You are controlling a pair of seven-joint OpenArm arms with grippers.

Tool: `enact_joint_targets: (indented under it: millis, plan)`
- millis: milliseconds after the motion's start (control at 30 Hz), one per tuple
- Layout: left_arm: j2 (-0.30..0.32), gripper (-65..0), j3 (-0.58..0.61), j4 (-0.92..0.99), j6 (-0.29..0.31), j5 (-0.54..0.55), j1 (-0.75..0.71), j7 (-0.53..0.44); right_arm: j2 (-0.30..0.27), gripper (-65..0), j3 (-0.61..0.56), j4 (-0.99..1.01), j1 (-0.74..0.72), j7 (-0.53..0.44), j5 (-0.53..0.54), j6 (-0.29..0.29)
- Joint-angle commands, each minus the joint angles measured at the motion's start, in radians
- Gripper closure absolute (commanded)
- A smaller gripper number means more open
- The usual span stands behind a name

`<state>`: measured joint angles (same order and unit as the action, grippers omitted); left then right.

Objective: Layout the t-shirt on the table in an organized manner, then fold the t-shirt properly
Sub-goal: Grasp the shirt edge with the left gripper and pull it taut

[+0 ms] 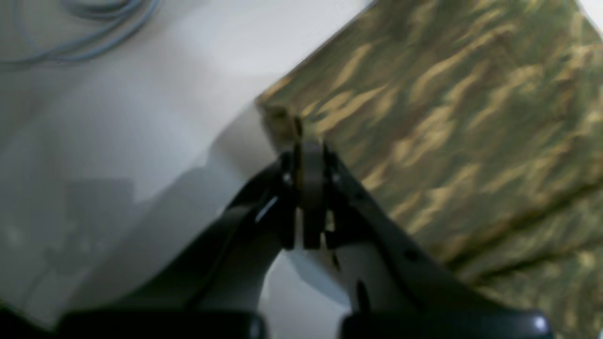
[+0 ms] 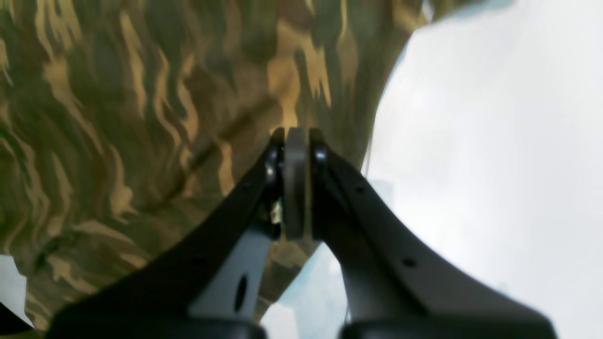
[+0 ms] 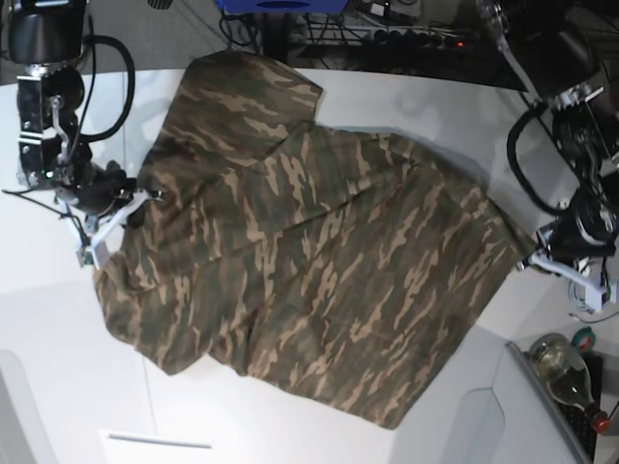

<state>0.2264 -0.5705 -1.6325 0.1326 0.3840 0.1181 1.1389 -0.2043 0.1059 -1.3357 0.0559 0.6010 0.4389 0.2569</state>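
1. Base view shows the t-shirt (image 3: 309, 261) spread wide on the white table (image 3: 58, 319), its soft fabric printed in streaks of olive green, dark brown and tan.
2. Its long axis runs across the picture, from the left edge by one arm to the right edge by the other; one sleeve (image 3: 242, 87) points toward the top of the picture.
3. Shallow creases cross the cloth, and the lower edge slants down toward the right.
4. The right end effector (image 3: 131, 208) sits at the left edge of the shirt; in the right wrist view (image 2: 296, 141) its black fingers are pressed together on a fold of the fabric.
5. The left end effector (image 3: 535, 259) sits at the opposite edge; in the left wrist view (image 1: 308, 150) its fingers are closed on a corner of the shirt, with smooth white table beside it.
6. A glass bottle (image 3: 566, 372) lies at the lower right, apart from the shirt.
7. Grey cables (image 1: 80, 28) loop on the table in the left wrist view.
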Motion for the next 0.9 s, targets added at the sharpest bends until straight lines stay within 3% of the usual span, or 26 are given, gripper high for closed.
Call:
enact_joint_targets:
  millis: [0,267,400,467,667,867]
  plan:
    - [0.017,0.0,-0.006,-0.024,-0.001,-0.003,0.019,0.0,-0.005,-2.3,0.005,-0.02,-0.011,-0.013,0.011,0.003]
    - [0.017,0.0,-0.01,-0.099,-0.001,-0.001,-0.016,0.048,0.033,-2.4,0.047,-0.106,0.068,0.003,0.011,-0.001]
    - [0.02,0.0,-0.012,-0.065,-0.001,-0.001,-0.088,0.026,0.07,-4.7,0.093,-0.258,0.175,0.032,0.011,0.003]
    - [0.017,0.0,-0.012,-0.061,-0.001,-0.001,-0.136,-0.015,0.104,-12.3,0.145,-0.348,0.241,0.033,0.011,0.003]
    - [0.021,0.0,-0.01,-0.01,-0.001,-0.001,-0.265,-0.194,0.133,-50.6,0.205,-0.431,0.368,0.03,0.011,0.006]
    - [0.021,0.0,-0.01,0.074,-0.001,-0.001,-0.324,-0.305,0.173,-52.1,0.185,-0.295,0.381,0.033,0.011,0.015]
